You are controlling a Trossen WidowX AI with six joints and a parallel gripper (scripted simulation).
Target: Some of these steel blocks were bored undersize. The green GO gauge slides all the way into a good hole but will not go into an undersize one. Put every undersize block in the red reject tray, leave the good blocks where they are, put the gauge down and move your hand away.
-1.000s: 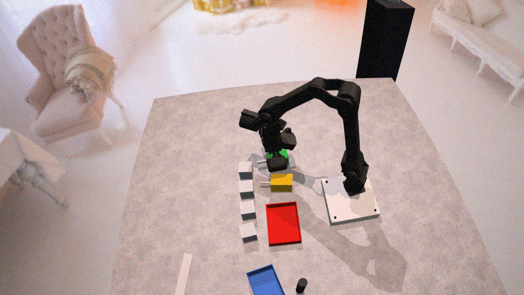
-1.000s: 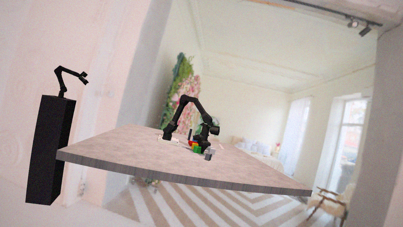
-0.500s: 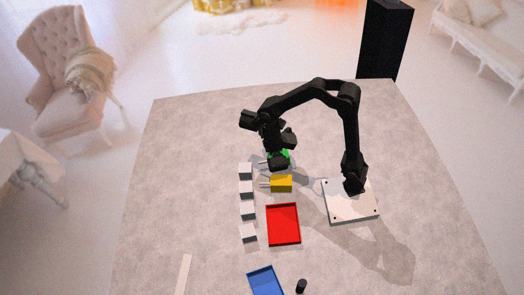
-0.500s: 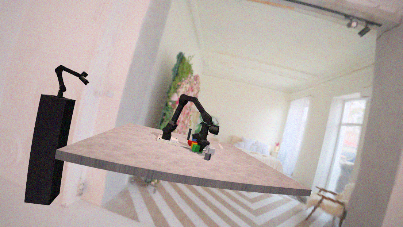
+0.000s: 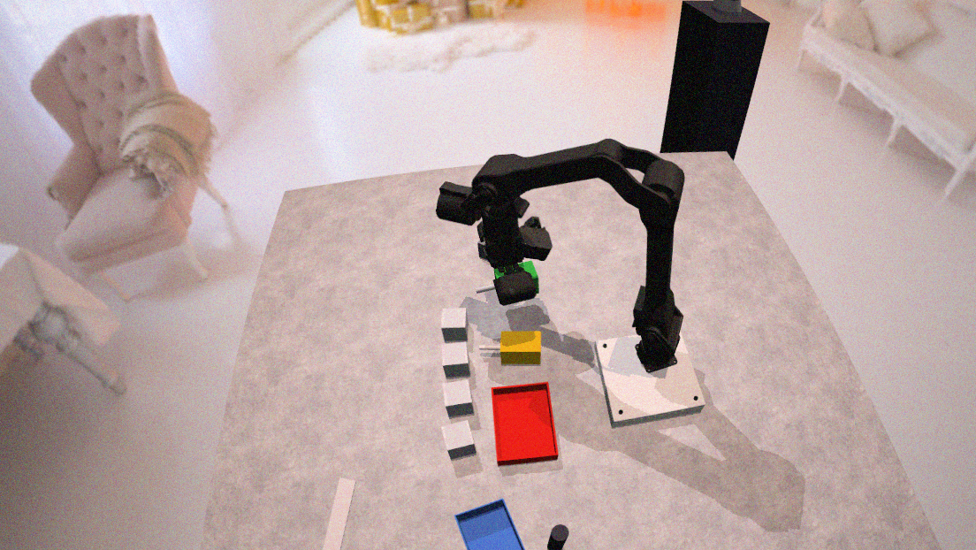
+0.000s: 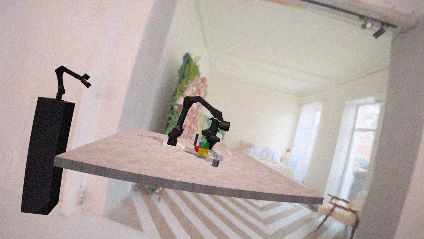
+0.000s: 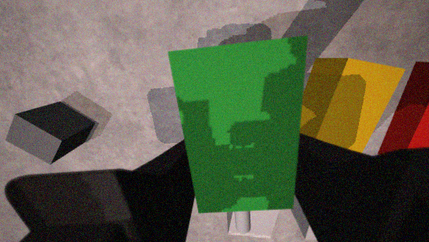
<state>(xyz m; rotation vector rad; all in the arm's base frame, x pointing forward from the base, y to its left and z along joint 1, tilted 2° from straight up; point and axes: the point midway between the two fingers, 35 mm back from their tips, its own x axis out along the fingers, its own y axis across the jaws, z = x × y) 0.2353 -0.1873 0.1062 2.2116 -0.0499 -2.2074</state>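
Clearly, the green gauge (image 5: 531,274) (image 6: 204,145) (image 7: 242,125) sits between the fingers of the gripper (image 5: 516,283) (image 6: 210,146) (image 7: 235,136), gripped and seemingly raised above the table (image 5: 354,273) (image 6: 148,160) (image 7: 129,47), its pin pointing toward the block row's side.

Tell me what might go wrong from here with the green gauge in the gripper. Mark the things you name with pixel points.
The gripper (image 5: 516,286) (image 7: 235,136) holds the green gauge (image 5: 529,270) (image 6: 205,145) (image 7: 239,125) aloft by its block, so its thin pin could tilt and miss a bore. Swinging low, it might clip the yellow block (image 5: 520,347) (image 6: 202,152) (image 7: 356,101) or nudge the closely spaced steel blocks (image 5: 453,319) (image 5: 455,355).
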